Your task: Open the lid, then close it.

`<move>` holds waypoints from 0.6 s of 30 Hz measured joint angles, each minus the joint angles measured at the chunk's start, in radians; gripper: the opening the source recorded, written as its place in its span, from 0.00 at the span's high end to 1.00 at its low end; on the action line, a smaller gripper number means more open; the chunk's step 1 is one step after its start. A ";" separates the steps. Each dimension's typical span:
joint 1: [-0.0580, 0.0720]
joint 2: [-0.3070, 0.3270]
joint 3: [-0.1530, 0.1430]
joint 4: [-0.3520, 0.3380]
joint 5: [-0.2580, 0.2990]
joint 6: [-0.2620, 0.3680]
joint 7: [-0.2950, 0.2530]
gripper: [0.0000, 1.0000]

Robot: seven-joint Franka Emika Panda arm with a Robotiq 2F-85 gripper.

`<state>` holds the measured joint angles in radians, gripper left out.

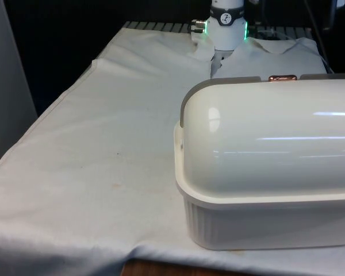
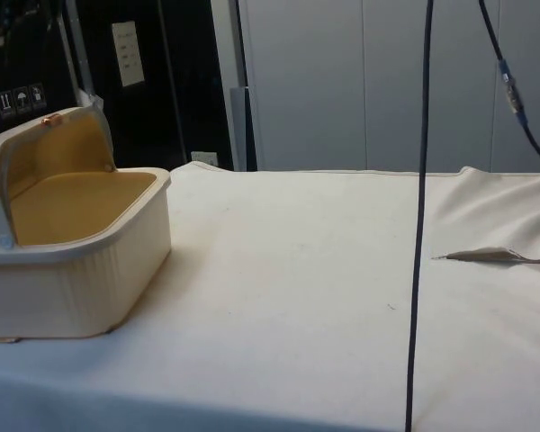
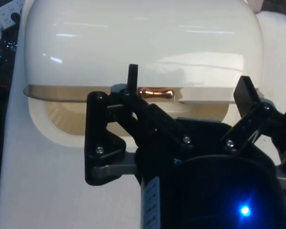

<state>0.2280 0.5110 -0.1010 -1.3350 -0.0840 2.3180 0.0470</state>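
A cream bread box (image 1: 264,218) stands at the front view's right, its back to that camera. Its rounded roll-top lid (image 1: 270,132) is rolled back, with the copper handle (image 1: 282,77) up at the top. In the side view the box (image 2: 81,270) is open, the lid (image 2: 4,153) is curled over the rear, and the tan inside (image 2: 72,207) is empty. In the wrist view my gripper (image 3: 188,81) is open, looking down on the lid (image 3: 143,38). The copper handle (image 3: 156,92) lies near one black finger (image 3: 132,76). The fingers hold nothing.
The white cloth (image 1: 103,149) covers the table, with a raised fold (image 2: 490,256) at the side view's right. A black cable (image 2: 420,216) hangs down in front of the side camera. The arm's base (image 1: 226,23) stands at the far end behind the box.
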 measured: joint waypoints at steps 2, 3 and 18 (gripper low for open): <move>-0.001 0.010 0.000 0.000 0.001 0.015 0.000 0.00; -0.001 0.010 0.000 0.000 0.001 0.015 0.000 0.00; -0.003 0.058 -0.001 -0.005 0.003 0.046 -0.001 0.00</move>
<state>0.2250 0.5690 -0.1020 -1.3400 -0.0810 2.3640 0.0460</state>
